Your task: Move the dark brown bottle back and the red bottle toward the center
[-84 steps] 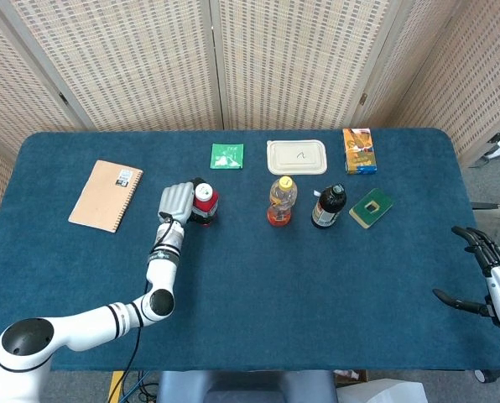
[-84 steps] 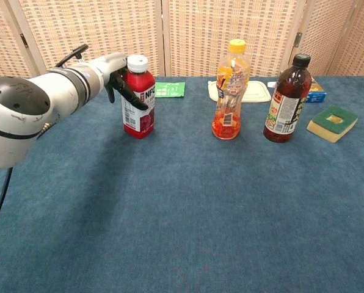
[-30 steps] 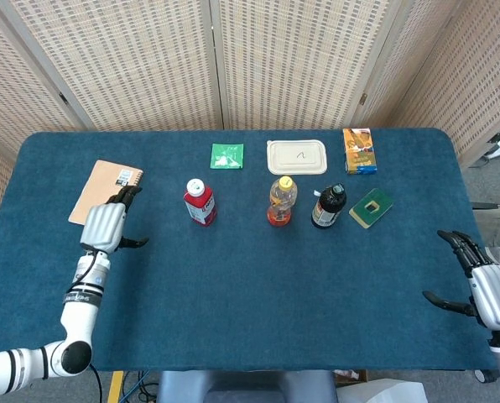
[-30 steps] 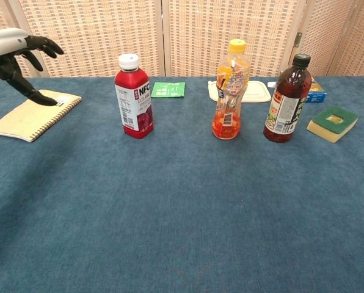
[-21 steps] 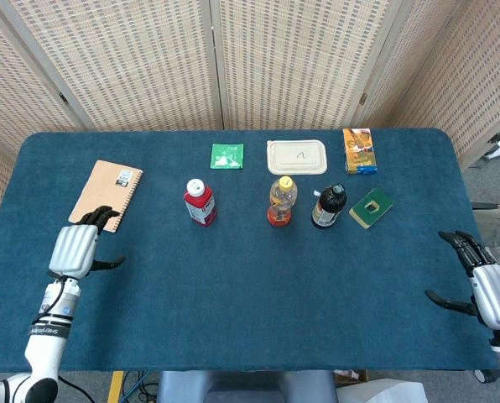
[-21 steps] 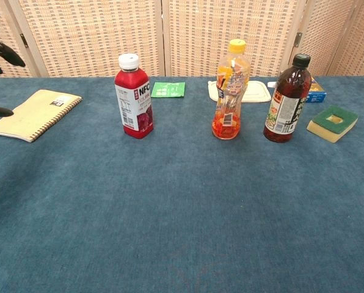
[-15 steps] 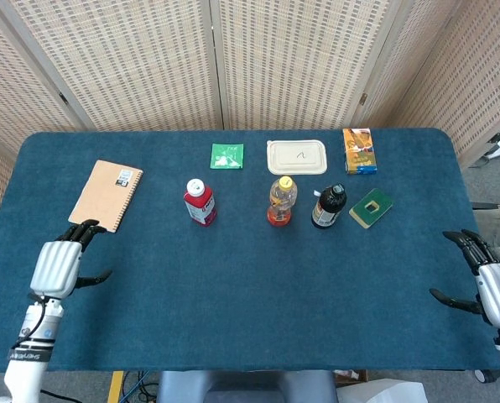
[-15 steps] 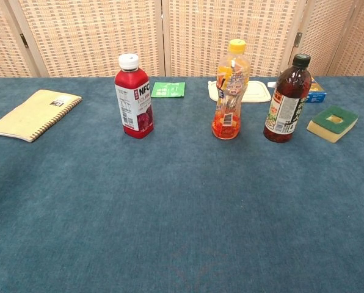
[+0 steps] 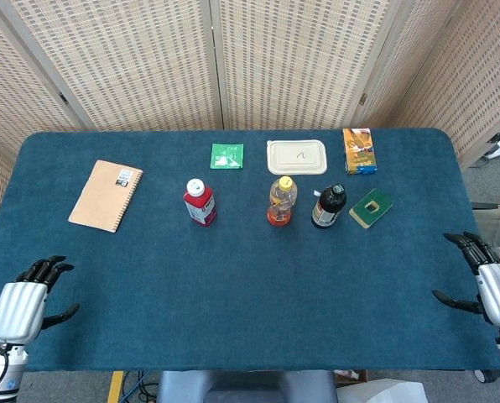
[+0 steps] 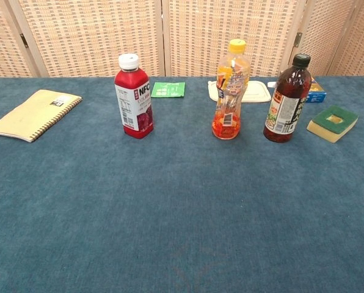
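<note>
Standing upright mid-bench (image 9: 233, 285), we find the red bottle (image 9: 200, 203), an orange bottle (image 9: 280, 201) and the dark brown bottle (image 9: 327, 206) in a row, each apart from the next. We note the left robot hand (image 9: 19, 306) at the near left corner and the right robot hand (image 9: 492, 285) at the near right edge, both empty, fingers spread.

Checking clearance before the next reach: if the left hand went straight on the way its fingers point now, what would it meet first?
Probably the notebook. The left hand sits open at the table's near-left corner, fingers pointing away and slightly right over bare cloth. Height is unclear, so it might pass over.
</note>
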### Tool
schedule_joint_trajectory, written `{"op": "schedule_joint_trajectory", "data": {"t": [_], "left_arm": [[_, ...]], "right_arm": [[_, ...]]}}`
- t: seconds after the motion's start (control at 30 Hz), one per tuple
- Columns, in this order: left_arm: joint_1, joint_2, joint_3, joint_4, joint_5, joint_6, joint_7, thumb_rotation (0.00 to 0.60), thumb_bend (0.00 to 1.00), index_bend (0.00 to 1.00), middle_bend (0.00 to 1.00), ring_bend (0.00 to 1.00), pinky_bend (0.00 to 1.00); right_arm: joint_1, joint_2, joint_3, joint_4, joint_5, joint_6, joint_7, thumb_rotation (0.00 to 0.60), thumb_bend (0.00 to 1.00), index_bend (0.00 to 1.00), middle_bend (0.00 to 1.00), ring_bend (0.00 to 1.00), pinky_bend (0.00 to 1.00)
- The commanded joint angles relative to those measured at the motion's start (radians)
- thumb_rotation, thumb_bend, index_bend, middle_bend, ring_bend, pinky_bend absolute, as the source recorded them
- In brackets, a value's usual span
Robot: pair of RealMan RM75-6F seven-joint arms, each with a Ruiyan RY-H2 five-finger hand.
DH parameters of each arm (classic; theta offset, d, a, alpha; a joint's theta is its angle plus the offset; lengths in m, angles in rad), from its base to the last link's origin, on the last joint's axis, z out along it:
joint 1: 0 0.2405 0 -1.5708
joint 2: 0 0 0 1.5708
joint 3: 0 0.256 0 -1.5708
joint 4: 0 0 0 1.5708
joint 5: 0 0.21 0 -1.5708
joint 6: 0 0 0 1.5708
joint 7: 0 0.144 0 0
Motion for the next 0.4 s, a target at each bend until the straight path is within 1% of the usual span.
{"op": "schedule_joint_trajectory", "data": {"t": [0.03,0.17,0.4], "left_arm": [[0.015,0.009,-0.013,0.018,-0.008,-0.002,-0.028,0.600,0.09,0.34,0.25,0.23,0.44],[0.022,0.015,-0.035,0.032,-0.032,-0.031,-0.035,0.600,0.09,0.34,0.26,0.23,0.44],[0.036,0.006,-0.048,0.039,-0.014,-0.052,-0.016,0.600,0.09,0.34,0.26,0.23,0.44]], "right_arm": [[-0.001,0.003,-0.003,-0.002,0.001,-0.005,-0.003,0.600,0.00,0.17,0.20,0.09,0.31],[-0.005,0.004,-0.003,-0.006,-0.002,0.002,-0.005,0.600,0.00,0.17,0.20,0.09,0.31],[0.003,0.004,-0.007,-0.004,0.003,-0.025,-0.003,0.600,0.00,0.17,0.20,0.09,0.31]]}}
